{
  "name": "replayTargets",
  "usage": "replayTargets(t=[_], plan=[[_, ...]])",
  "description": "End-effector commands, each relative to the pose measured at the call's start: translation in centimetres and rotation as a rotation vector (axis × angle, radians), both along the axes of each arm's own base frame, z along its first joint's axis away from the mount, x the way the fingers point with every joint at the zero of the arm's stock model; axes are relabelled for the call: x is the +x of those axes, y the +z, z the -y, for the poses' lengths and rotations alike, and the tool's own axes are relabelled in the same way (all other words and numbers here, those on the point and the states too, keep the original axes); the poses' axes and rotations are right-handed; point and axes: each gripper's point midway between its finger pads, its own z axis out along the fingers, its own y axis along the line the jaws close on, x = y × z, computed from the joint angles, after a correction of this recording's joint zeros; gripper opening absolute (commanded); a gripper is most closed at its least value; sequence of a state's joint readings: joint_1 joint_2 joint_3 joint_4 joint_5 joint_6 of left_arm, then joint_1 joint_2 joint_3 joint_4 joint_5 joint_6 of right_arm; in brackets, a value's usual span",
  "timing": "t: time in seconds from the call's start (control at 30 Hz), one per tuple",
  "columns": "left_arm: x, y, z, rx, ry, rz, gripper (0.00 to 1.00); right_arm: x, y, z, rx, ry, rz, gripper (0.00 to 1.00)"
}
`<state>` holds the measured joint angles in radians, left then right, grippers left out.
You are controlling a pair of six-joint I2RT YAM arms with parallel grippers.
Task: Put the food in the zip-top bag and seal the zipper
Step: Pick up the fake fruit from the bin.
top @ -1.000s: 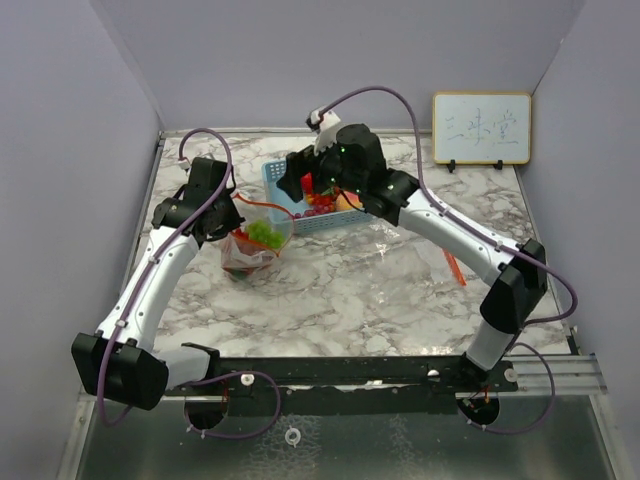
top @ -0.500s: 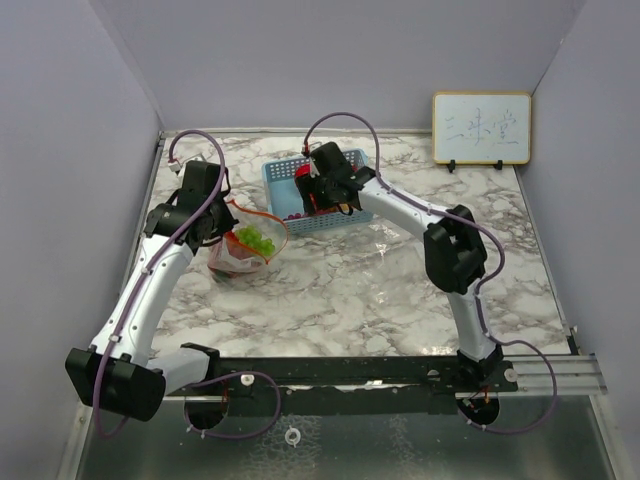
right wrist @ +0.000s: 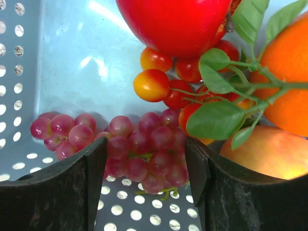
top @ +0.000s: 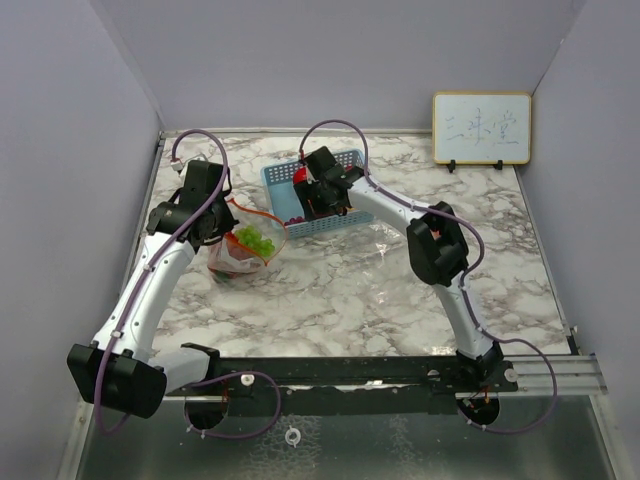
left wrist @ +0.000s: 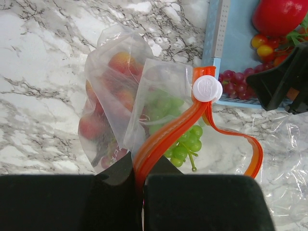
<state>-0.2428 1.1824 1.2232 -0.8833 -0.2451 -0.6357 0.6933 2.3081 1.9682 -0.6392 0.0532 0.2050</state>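
The clear zip-top bag [top: 243, 252] lies left of the blue basket [top: 275, 176], holding green grapes [left wrist: 185, 144], a peach [left wrist: 120, 62] and red pieces. My left gripper [top: 220, 222] is shut on the orange-red zipper [left wrist: 166, 134] at the bag's mouth, seen close in the left wrist view [left wrist: 139, 169]. My right gripper [top: 318, 200] is down inside the basket, open, its fingers on either side of the purple grapes [right wrist: 144, 154]. A red apple [right wrist: 178, 19], an orange [right wrist: 288, 72], a peach [right wrist: 264, 154] and small red pieces with green leaves [right wrist: 159, 82] lie beyond the grapes.
A whiteboard [top: 481, 128] stands at the back right. A sheet of clear plastic [top: 400, 240] lies on the marble table right of the basket. Purple walls close in the left, back and right sides.
My right gripper has come down from above the basket into it and now straddles the purple grapes. My left gripper has shifted slightly left with the bag.
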Motion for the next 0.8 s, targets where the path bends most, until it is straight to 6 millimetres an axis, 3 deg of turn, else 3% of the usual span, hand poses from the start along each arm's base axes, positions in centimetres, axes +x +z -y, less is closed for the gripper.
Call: replayTargets(t=[0.0, 0.07, 0.13, 0.2, 0.27, 0.5, 0.77], plan=[[0.6, 1.3, -1.0, 0.036, 0.026, 0.048, 0.00, -1.8, -3.2, 0.1, -0.040, 0.042, -0.104, 0.61], [0.6, 1.2, -1.1, 0.041, 0.025, 0.045, 0.00, -2.2, -3.7, 0.1, -0.038, 0.049, -0.119, 0.53], [0.7, 1.1, -1.1, 0.041, 0.023, 0.043, 0.00, -2.1, -3.7, 0.2, -0.040, 0.051, -0.118, 0.37], [0.8, 1.0, -1.1, 0.039, 0.022, 0.041, 0.00, -1.6, -2.8, 0.0, -0.034, 0.048, -0.097, 0.14], [0.9, 1.0, -1.0, 0.035, 0.020, 0.041, 0.00, -0.8, -0.9, -0.4, -0.007, 0.053, -0.060, 0.03], [0.8, 1.1, -0.7, 0.020, 0.011, 0.050, 0.00, 1.6, 10.3, -2.2, 0.215, 0.090, 0.111, 0.02], [0.6, 0.7, -0.5, 0.007, 0.010, 0.041, 0.00, -0.1, 20.5, -3.2, 0.466, 0.192, 0.216, 0.02]])
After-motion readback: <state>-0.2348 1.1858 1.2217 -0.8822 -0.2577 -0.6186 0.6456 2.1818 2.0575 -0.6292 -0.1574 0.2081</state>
